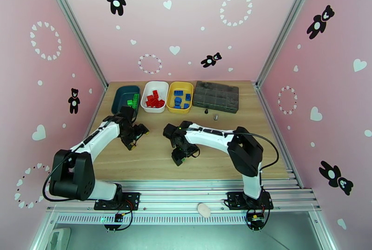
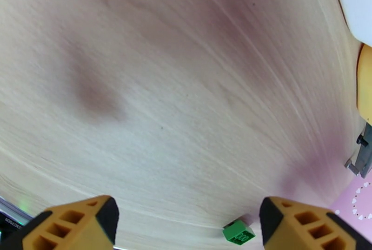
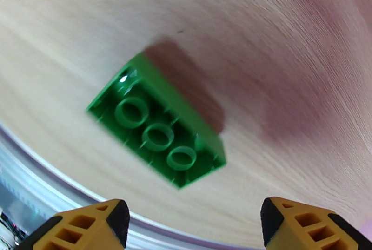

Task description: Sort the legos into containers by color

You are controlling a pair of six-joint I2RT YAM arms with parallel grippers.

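Three trays line the far side of the tabletop: teal tray with green legos, white tray with red legos, yellow tray with blue legos. Left pincer hangs open near the teal tray, nothing between its orange fingers; a small green brick lies on the wood at the lower edge of its wrist view. Right pincer is open too, low over the near middle, with a stray green brick lying underside up just ahead of it, not held. Probably the same brick in both wrist views, can't confirm. My read: last loose piece, goes to teal. To grasp well: rotate the wrist so the pads meet the two long flat walls, centre over it, drop straight, close square; a corner grip on slick hard plastic will likely squirt it out. Brick is glossy, rigid, sharp-edged, three hollow tubes showing. Tabletop is smooth pale wood grain. Trays are shallow, round-cornered plastic.
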